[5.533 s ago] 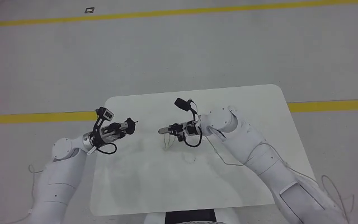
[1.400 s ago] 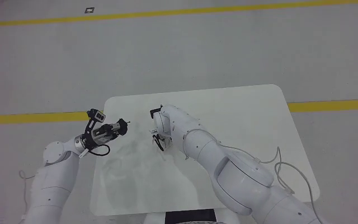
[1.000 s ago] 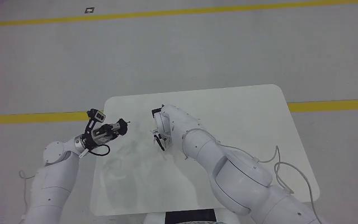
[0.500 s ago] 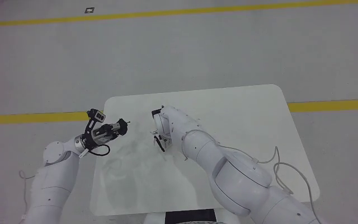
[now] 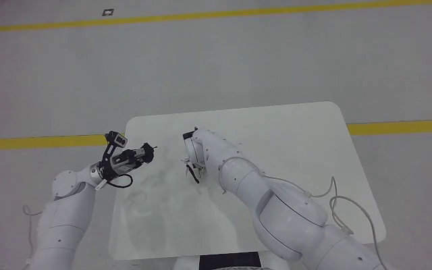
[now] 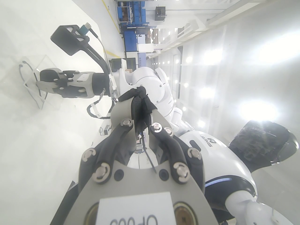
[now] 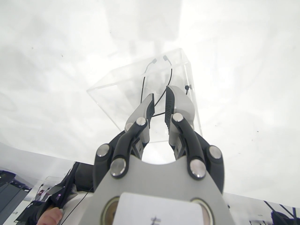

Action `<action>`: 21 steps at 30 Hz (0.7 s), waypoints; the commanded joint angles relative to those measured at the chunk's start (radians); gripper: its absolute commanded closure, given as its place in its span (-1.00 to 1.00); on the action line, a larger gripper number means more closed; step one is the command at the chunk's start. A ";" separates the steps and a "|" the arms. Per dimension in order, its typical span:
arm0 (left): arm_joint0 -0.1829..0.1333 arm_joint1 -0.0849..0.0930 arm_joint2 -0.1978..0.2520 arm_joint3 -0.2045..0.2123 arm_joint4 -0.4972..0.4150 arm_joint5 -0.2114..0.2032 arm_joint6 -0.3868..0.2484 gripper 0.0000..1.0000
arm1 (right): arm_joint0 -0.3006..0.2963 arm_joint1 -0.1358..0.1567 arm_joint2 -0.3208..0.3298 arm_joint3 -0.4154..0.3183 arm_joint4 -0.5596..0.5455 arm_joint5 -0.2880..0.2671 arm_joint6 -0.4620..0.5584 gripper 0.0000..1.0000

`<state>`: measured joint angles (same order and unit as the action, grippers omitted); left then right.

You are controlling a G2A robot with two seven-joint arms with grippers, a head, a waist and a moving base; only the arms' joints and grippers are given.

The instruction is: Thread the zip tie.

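Barely open over the clear acrylic box [image 7: 112, 90], right tool [image 7: 159, 93] may miss its thin black zip tie [image 7: 171, 76]; left tool [image 6: 140, 104] grips another tie [image 6: 150, 161].

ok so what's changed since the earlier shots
The right arm swung its elbow up and across, and the right gripper turned down at the clear box. The left gripper pulled back a little toward the edge of the table. In the last second or so nothing visibly moved; the left jaws hold the zip tie.
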<state>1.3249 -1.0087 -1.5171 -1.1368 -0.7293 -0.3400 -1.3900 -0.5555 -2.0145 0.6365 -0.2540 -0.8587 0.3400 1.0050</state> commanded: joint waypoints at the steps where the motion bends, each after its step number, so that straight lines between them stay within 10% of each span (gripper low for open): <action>1: 0.000 0.000 0.000 0.000 0.000 0.000 0.000 1.00 | 0.000 0.000 0.000 0.001 -0.001 0.000 0.001 0.76; 21: 0.000 0.000 0.000 0.000 0.000 0.000 0.000 1.00 | -0.007 -0.004 -0.004 -0.003 -0.012 0.000 0.013 0.68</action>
<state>1.3249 -1.0087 -1.5171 -1.1368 -0.7293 -0.3400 -1.3900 -0.5625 -2.0186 0.6326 -0.2570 -0.8699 0.3400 1.0181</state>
